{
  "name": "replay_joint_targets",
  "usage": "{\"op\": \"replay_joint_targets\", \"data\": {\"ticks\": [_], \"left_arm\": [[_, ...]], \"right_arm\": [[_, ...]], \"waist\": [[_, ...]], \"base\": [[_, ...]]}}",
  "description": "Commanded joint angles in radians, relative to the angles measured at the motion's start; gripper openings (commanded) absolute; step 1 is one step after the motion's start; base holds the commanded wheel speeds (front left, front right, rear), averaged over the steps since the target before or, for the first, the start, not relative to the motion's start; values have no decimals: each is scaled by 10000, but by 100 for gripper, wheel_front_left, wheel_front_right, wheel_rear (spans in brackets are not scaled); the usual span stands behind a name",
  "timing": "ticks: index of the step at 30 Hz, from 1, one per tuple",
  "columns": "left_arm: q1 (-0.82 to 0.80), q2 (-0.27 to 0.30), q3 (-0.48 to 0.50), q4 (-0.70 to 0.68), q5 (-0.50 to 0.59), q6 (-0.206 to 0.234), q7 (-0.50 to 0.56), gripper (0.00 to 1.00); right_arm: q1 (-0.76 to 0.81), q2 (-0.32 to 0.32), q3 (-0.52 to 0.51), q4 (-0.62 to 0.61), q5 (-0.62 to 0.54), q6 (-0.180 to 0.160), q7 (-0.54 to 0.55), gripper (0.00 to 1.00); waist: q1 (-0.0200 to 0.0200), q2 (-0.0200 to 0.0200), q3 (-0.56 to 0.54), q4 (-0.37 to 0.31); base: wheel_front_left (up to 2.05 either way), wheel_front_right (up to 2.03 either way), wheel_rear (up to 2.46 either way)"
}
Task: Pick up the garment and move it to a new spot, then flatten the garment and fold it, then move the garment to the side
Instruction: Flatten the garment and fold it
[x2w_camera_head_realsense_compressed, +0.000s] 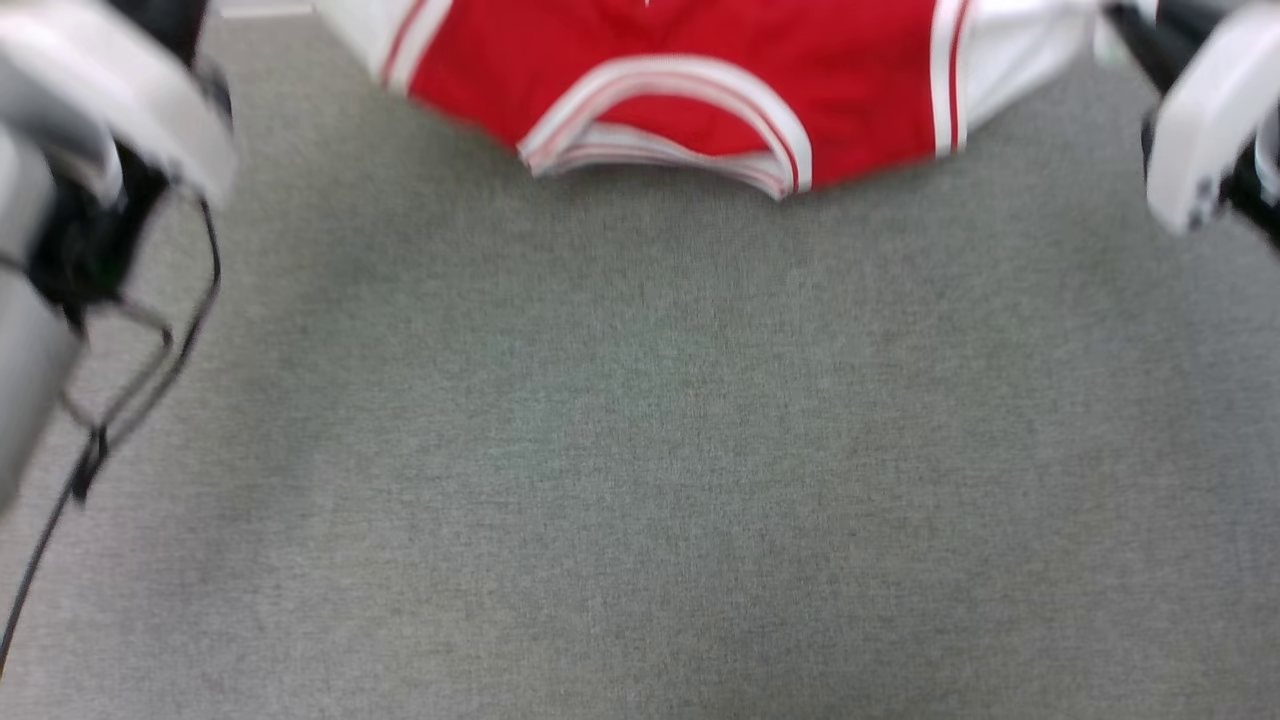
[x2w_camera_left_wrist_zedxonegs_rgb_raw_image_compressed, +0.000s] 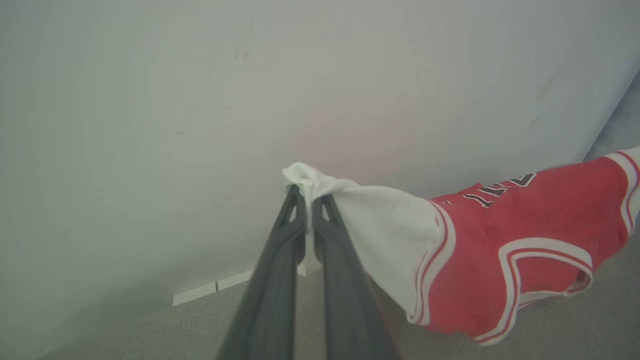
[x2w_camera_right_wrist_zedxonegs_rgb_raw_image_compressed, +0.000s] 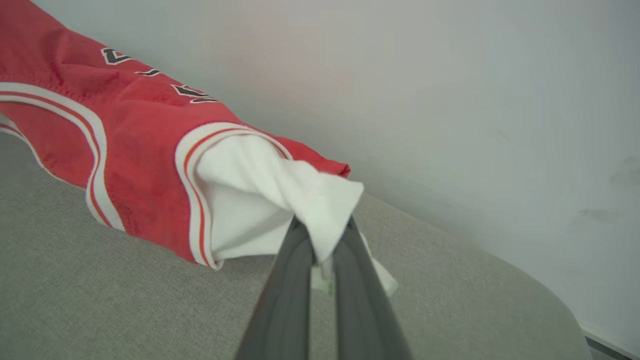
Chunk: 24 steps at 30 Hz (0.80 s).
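Grey tabletop (x2w_camera_head_realsense_compressed: 640, 450) lies under the garment (x2w_camera_head_realsense_compressed: 700, 80), stretched (likely for flattening) between left hand (x2w_camera_left_wrist_zedxonegs_rgb_raw_image_compressed: 306, 202) and right hand (x2w_camera_right_wrist_zedxonegs_rgb_raw_image_compressed: 324, 240), each clamped on a sleeve (x2w_camera_left_wrist_zedxonegs_rgb_raw_image_compressed: 385, 225)

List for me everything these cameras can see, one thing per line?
garment: one, red with white sleeves and red-and-white striped trim, black lettering on one side; stretched between the two grippers, over the grey surface.
grey surface: one, grey cloth, below the garment.
wall: one, pale, behind the garment.
white strip: one, white, at the foot of the wall.
left gripper: one, dark, shut on one white sleeve.
right gripper: one, dark, shut on the other white sleeve.
forearms: two, pale, at the head view's upper corners.
cable: one, black, hanging from the left forearm.
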Motion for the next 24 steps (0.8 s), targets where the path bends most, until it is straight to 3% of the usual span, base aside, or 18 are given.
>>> {"op": "replay_joint_targets", "data": {"ticks": [1, 10, 24], "left_arm": [[433, 83, -45, -150, -79, 109, -36, 0], [4361, 912, -382, -1701, -1086, 1034, -424, 0], [8934, 1686, -667, -3317, -2265, 2420, -774, 0]], "right_arm": [[399, -195, 76, -83, 129, -10, -78, 0], [3322, -1100, 568, -1197, 959, -10, -513, 0], [7763, -2572, 350, -3221, 1957, -10, 442, 0]], "waist": [[0, 0, -413, 50], [0, 0, -1810, -116], [0, 0, -3240, -77]], "base": [[0, 0, 0], [0, 0, 0], [0, 0, 0]]}}
